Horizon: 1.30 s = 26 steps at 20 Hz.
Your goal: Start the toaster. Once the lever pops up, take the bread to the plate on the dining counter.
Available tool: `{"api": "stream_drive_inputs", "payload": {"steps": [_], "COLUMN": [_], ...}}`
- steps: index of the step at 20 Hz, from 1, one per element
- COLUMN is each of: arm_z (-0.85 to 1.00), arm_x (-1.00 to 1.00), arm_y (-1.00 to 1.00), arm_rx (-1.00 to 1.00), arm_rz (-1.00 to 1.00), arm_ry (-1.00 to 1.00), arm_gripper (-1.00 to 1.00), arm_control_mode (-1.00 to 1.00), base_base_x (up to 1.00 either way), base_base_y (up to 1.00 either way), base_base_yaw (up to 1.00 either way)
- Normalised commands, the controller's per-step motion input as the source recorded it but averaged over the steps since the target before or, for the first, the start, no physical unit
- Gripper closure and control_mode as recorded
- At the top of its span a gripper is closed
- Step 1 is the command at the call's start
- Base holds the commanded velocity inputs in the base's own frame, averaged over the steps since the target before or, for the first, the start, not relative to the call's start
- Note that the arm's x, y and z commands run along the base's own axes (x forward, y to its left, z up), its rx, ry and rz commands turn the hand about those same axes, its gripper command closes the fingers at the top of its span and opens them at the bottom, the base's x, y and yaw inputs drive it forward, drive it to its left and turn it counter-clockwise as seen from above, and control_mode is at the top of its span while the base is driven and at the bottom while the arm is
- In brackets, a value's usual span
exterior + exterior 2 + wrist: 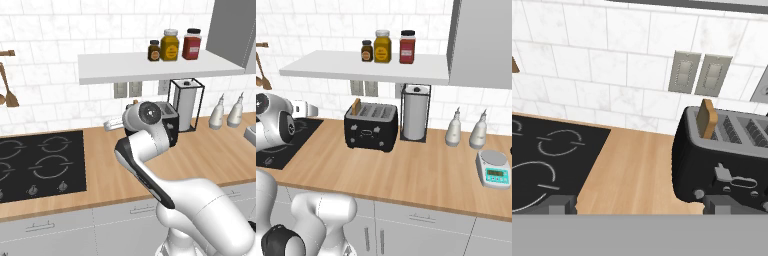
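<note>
Where white tiles meet wood counter, black toaster.

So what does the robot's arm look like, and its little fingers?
The arm is glossy white and chunky, built from rounded tube sections with dark bands at the joints and a dark round cap on one. The gripper has two small, blocky dark grey fingertips.

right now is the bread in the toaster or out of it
In: the bread stands upright in the end slot of the toaster, its top sticking up above the rim.
</note>
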Motion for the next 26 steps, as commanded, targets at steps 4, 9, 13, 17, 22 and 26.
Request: {"api": "stream_drive_inputs", "payload": {"steps": [4,9,13,17,22,26], "arm_z": [0.00,0.00,0.00,0.00,0.00,0.00], "arm_x": [0.00,0.00,0.00,0.00,0.00,0.00], "arm_y": [0.00,0.00,0.00,0.00,0.00,0.00], "arm_rx": [0.00,0.00,0.00,0.00,0.00,0.00], "arm_rz": [0.00,0.00,0.00,0.00,0.00,0.00], "arm_ry": [0.00,0.00,0.00,0.00,0.00,0.00], "arm_gripper": [-1.00,-1.00,-1.00,-1.00,-1.00,-1.00], "arm_control_mode": [-1.00,-1.00,-1.00,-1.00,-1.00,-1.00], "base_base_x": [0.00,0.00,0.00,0.00,0.00,0.00], "base_base_y": [0.00,0.00,0.00,0.00,0.00,0.00], "base_base_yaw": [0.00,0.00,0.00,0.00,0.00,0.00]}}
